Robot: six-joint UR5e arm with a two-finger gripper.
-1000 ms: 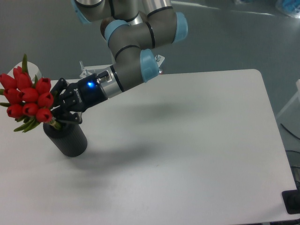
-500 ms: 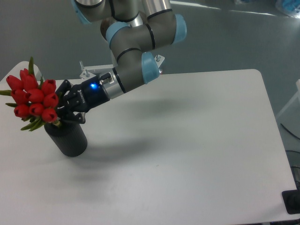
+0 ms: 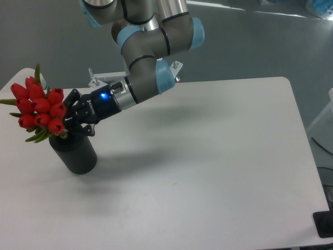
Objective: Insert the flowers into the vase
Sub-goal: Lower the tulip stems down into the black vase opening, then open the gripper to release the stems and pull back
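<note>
The flowers (image 3: 40,108), a bunch of red tulip buds with green leaves, lean to the left over the top of the vase (image 3: 76,153), a matte black cylinder on the table's left side. Their stems run down to the vase's rim, and I cannot tell how deep they sit. My gripper (image 3: 71,124) reaches in from the right, just above the vase, and is shut on the stems below the buds. A blue light glows on its black body.
The white table (image 3: 208,156) stretches to the right, with its edge near the right side of the view. A metal bracket (image 3: 99,79) stands at the table's back edge behind the arm. A dark object (image 3: 324,224) sits at the lower right corner.
The bunch has shifted to the right and slightly up, and stands more over the vase's mouth. The gripper has moved with it, still shut on the stems.
</note>
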